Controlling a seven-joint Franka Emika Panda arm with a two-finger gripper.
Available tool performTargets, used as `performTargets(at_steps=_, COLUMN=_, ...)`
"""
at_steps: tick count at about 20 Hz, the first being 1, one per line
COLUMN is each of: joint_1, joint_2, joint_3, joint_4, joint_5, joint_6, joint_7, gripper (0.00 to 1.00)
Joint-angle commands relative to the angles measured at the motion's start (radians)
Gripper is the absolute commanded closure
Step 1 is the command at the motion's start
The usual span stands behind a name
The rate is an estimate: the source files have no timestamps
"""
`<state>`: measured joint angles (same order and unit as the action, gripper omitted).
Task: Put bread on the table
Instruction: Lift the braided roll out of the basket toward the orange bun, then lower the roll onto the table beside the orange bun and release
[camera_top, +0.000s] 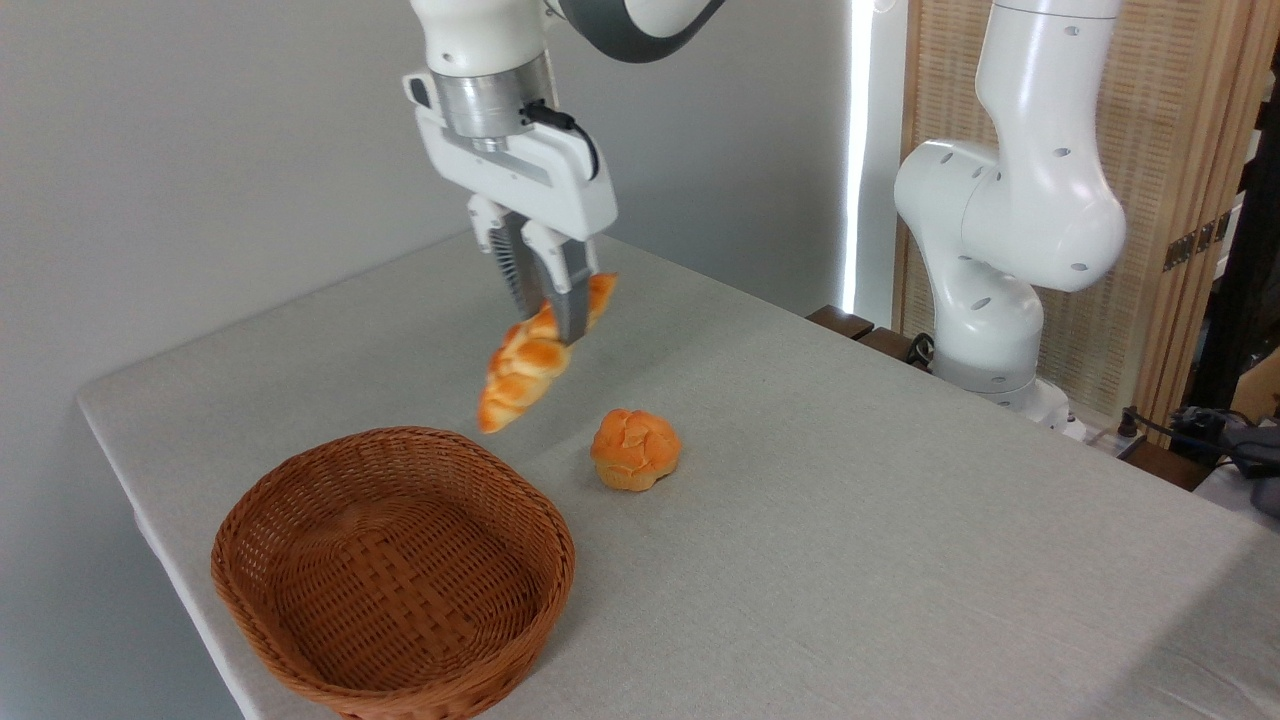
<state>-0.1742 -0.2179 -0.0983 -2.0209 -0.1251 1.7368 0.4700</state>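
The end effector is clamped on the braided bread, holding it tilted above the worktop, beyond the basket and left of the bun.

Bright, even light; soft shadows; sharp focus.

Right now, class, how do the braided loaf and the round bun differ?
The braided loaf is long and tapered; the round bun is short and domed. The loaf hangs tilted in the end effector; the bun rests on the table. Both are glossy golden-orange.
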Motion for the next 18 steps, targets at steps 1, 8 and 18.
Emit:
performTargets(at_steps=1, joint_1=-0.054, joint_2=-0.024, joint_3=0.005, joint_4=-0.047, joint_5=-0.004, joint_6=-0.045, joint_7=0.015, gripper=0.39)
performTargets(at_steps=8, joint_1=-0.070, joint_2=0.020, joint_3=0.006, joint_4=-0.047, joint_5=-0.021, joint_6=0.092, joint_7=0.007, gripper=0.00)
performTargets(at_steps=18, joint_1=-0.070, joint_2=0.040, joint_3=0.005, joint_4=-0.045, joint_5=-0.018, joint_6=0.084, joint_7=0.015, gripper=0.00)
